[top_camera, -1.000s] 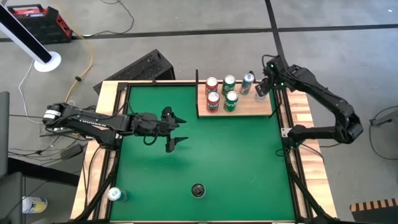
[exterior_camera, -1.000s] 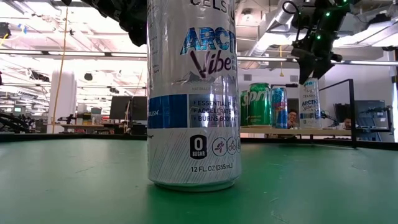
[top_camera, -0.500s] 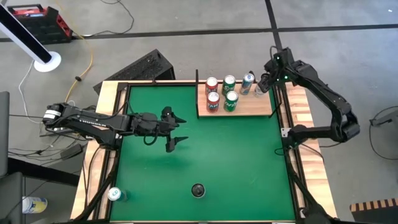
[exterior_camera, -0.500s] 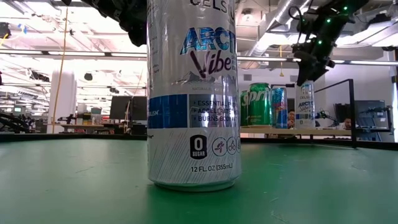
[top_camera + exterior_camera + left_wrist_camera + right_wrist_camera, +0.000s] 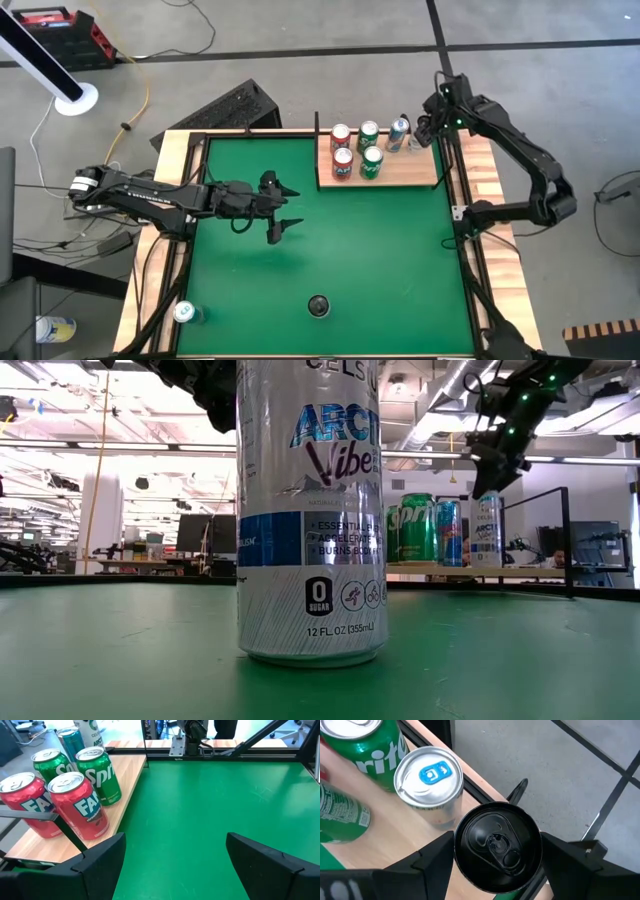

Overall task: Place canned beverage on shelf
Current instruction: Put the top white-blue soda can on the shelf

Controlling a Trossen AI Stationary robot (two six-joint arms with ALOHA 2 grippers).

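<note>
My right gripper (image 5: 424, 132) is over the far right corner of the shelf (image 5: 400, 172), shut on a white canned beverage with a black top (image 5: 497, 847). The can also shows in the low view (image 5: 487, 532). On the shelf stand two red cans (image 5: 341, 150), two green cans (image 5: 370, 150) and a silver can with a blue tab (image 5: 428, 780). My left gripper (image 5: 285, 210) hangs open and empty over the green table's left middle; its wrist view (image 5: 175, 865) shows the wide gap. My right gripper pinches the can between its two fingers, one on each side of the upper wall just under the black rim (image 5: 457, 851). The fingers come from above, pointing down. The can stays upright, its base level with the shelf board (image 5: 520, 571); whether it stands on the board I cannot tell.
A second white can (image 5: 318, 305) stands at the table's near middle and fills the low view (image 5: 310, 510). Another can (image 5: 185, 313) stands at the near left corner. Thin black posts (image 5: 317, 128) rise at the shelf's corners. Green table surface lies open between the arms.
My right gripper has gone a little toward the table's far edge and slightly left with the white can. The can has stayed upright at shelf height, closer to the silver can.
</note>
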